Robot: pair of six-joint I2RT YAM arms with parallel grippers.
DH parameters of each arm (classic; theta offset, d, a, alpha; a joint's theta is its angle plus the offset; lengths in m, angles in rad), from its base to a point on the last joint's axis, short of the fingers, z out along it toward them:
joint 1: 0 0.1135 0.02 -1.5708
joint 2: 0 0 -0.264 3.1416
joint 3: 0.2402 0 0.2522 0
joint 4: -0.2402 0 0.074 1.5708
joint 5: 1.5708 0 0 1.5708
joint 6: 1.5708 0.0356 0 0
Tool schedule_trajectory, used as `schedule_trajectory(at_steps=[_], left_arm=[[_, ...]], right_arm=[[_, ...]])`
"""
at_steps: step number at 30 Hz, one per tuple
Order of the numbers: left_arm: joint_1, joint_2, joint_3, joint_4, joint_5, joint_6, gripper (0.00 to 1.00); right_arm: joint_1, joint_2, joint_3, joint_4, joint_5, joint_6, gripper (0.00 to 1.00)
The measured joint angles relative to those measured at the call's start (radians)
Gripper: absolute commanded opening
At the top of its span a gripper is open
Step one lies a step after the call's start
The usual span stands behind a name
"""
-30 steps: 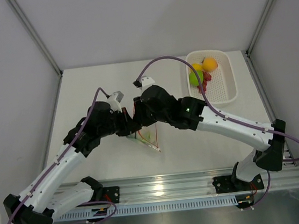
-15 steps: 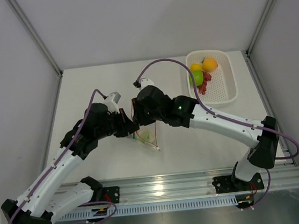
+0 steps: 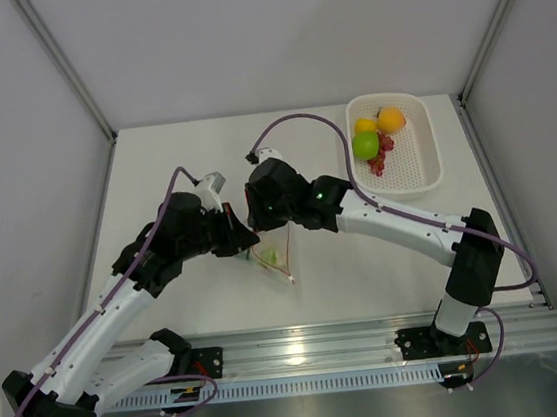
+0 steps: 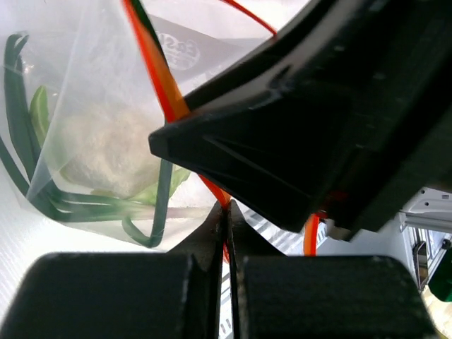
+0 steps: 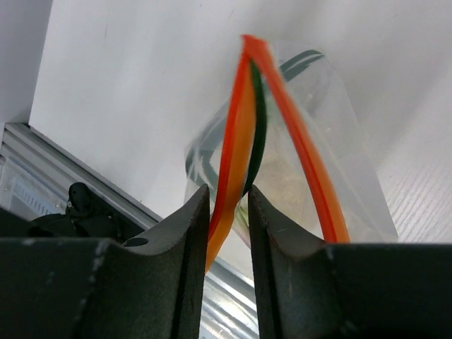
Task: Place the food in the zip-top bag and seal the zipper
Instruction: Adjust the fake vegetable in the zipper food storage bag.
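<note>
Left of centre in the top view, the left gripper (image 3: 246,240) has its jaws pressed fully together, pinching the zipper (image 4: 157,67) of the zip-top bag (image 3: 276,256). The bag sits mid-table (image 3: 172,160), just below both wrists, with a pale leafy piece (image 4: 106,152) inside. Just right, the right gripper (image 5: 227,212) stands narrowly parted, one zipper lip filling the gap. At upper right, the basket (image 3: 428,173) holds the green apple (image 3: 365,145), orange-yellow round fruit (image 3: 390,119) and red bits (image 3: 381,160).
</note>
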Motion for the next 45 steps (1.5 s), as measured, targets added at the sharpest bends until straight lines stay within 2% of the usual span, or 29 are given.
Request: schedule_trajectory(at_steps=[2, 5, 8, 11, 13, 15, 16, 19, 20, 23, 31, 39, 45], left_arm=[[0.000, 0.000, 0.000, -0.004, 0.000, -0.002, 0.00], [0.000, 0.000, 0.000, -0.008, 0.000, -0.003, 0.01], [0.000, 0.000, 0.000, -0.010, 0.000, -0.003, 0.01], [0.000, 0.000, 0.000, -0.014, -0.001, -0.003, 0.01], [0.000, 0.000, 0.000, -0.015, -0.005, -0.003, 0.01], [0.000, 0.000, 0.000, -0.018, -0.005, -0.003, 0.01], [0.000, 0.000, 0.000, -0.021, -0.005, -0.003, 0.01], [0.000, -0.003, 0.000, -0.040, -0.004, -0.002, 0.01], [0.000, -0.003, 0.000, -0.037, -0.004, -0.002, 0.01], [0.000, -0.004, 0.000, -0.031, -0.003, -0.003, 0.01], [0.000, -0.005, 0.000, -0.021, -0.004, -0.003, 0.01], [0.000, -0.018, 0.000, -0.021, -0.006, -0.006, 0.01], [0.000, -0.077, 0.000, -0.014, -0.023, -0.025, 0.01]], right_arm=[[-0.002, 0.012, -0.003, 0.002, 0.000, -0.002, 0.29], [-0.002, 0.014, -0.018, 0.011, 0.000, -0.005, 0.22], [-0.002, 0.014, -0.031, 0.026, 0.000, -0.007, 0.08], [-0.001, 0.019, -0.034, 0.030, -0.002, -0.007, 0.06], [-0.001, 0.025, -0.034, 0.029, 0.000, -0.008, 0.14], [0.001, 0.027, -0.039, 0.032, 0.002, -0.014, 0.31], [0.003, 0.024, -0.046, 0.037, 0.007, -0.018, 0.45], [0.002, 0.007, -0.079, 0.045, 0.025, -0.035, 0.60], [-0.001, -0.001, -0.087, 0.045, 0.029, -0.037, 0.63], [-0.005, -0.036, -0.100, 0.044, 0.031, -0.045, 0.65], [0.001, -0.196, -0.106, 0.064, 0.029, -0.040, 0.62], [0.030, -0.256, -0.161, 0.082, 0.024, 0.000, 0.38], [0.059, -0.221, -0.168, 0.082, 0.022, 0.024, 0.30]])
